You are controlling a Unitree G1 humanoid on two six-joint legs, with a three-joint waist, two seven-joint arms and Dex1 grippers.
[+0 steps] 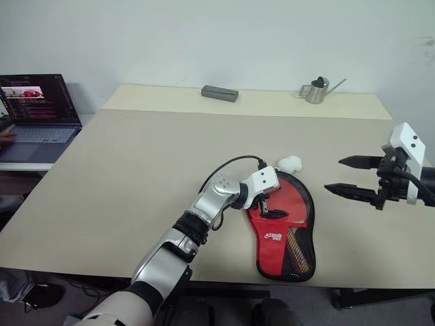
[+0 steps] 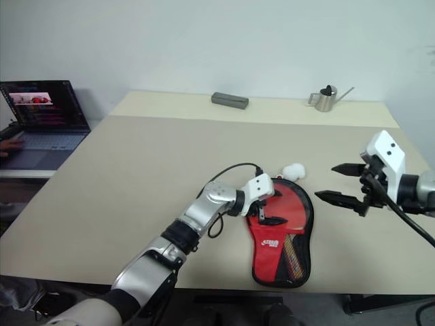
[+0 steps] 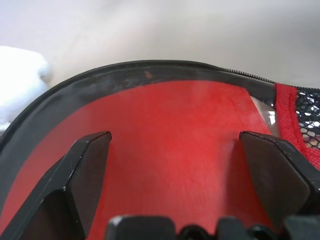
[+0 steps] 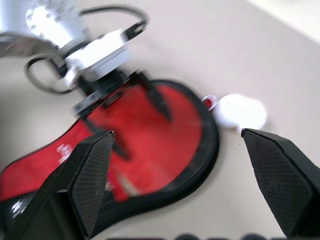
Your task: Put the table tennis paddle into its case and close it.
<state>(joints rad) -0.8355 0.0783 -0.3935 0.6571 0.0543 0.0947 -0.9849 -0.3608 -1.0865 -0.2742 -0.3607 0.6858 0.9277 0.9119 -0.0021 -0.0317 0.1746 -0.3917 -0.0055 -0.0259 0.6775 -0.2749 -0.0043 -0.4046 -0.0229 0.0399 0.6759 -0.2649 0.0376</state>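
Where spread left jaws hover, the case (image 1: 289, 227) directly beneath.

A broad beige table (image 1: 136, 176) spans the room's middle, its far part a lighter, yellowish strip. Behind it rises a plain white wall (image 1: 217, 34), evenly lit with no hard shadows. On the far strip lie a grey rectangular box (image 1: 219, 93) and, further along, a small metal watering can (image 1: 317, 89) with a thin spout — both well apart. Beside the table's left edge an open laptop (image 1: 37, 117) sits on a lower surface, its screen glowing. Below the near edge the floor is dark.
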